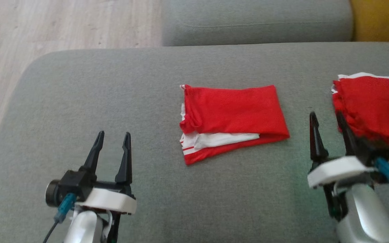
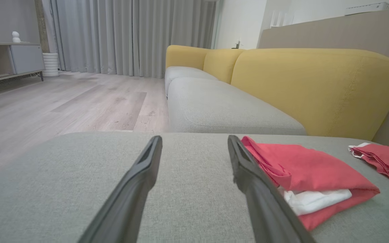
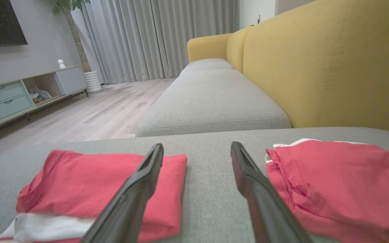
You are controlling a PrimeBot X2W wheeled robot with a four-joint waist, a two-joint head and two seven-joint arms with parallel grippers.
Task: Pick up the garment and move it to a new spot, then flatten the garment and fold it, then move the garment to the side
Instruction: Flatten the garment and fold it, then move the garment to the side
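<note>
A red garment with white trim lies folded flat in the middle of the grey seat cushion; it also shows in the left wrist view and the right wrist view. A second red garment lies bunched at the cushion's right side, just right of my right gripper. That gripper is open and holds nothing, its fingers pointing between the two garments over bare cushion. My left gripper is open and empty at the lower left, apart from the folded garment.
The cushion's rounded left edge drops to a pale wood floor. Another grey seat cushion lies beyond, and the yellow backrest runs along the right. Bare cushion stretches left of the folded garment.
</note>
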